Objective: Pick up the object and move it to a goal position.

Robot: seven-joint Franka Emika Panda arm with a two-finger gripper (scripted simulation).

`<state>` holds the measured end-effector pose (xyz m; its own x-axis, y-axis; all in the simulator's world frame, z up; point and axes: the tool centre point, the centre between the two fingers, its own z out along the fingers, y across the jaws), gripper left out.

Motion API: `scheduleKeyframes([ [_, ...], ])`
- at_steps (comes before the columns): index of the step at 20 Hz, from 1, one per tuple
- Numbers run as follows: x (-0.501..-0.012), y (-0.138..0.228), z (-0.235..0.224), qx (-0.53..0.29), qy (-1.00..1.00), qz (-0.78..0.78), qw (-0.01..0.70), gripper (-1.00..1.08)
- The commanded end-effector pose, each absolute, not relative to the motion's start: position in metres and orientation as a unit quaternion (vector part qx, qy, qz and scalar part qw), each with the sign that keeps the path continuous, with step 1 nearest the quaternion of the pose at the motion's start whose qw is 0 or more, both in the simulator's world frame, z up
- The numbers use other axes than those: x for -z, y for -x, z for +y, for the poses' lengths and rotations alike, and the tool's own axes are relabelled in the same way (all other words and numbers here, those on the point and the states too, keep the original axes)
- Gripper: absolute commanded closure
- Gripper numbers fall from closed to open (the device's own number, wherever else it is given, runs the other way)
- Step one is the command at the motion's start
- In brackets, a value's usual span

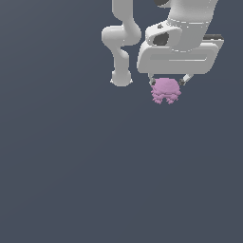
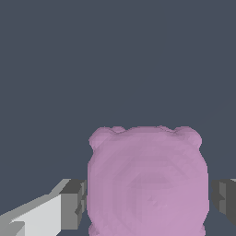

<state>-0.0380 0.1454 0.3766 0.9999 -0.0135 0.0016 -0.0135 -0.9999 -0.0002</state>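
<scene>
I've got the white two-finger gripper (image 1: 166,81) open around the small pink-lilac lumpy blob (image 1: 166,90), just under the wrist. Looks light, prob stiff; bumpy flanks OK to pinch w/ pads (image 2: 76,203).

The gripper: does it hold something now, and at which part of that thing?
No, nothing yet. The open gripper straddles the pink lumpy object; in the wrist view one of the fingers stands just off each flank.
</scene>
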Motion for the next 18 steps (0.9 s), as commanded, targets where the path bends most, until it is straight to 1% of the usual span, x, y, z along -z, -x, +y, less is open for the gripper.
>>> scheduleKeyframes([
  [1, -0.381, 0.037, 0.146, 0.000, 1.000, 0.007, 0.000, 1.08],
  [7, -0.382, 0.037, 0.146, 0.000, 1.000, 0.007, 0.000, 1.08],
  [18, -0.401, 0.028, 0.143, 0.000, 1.000, 0.007, 0.000, 1.08],
])
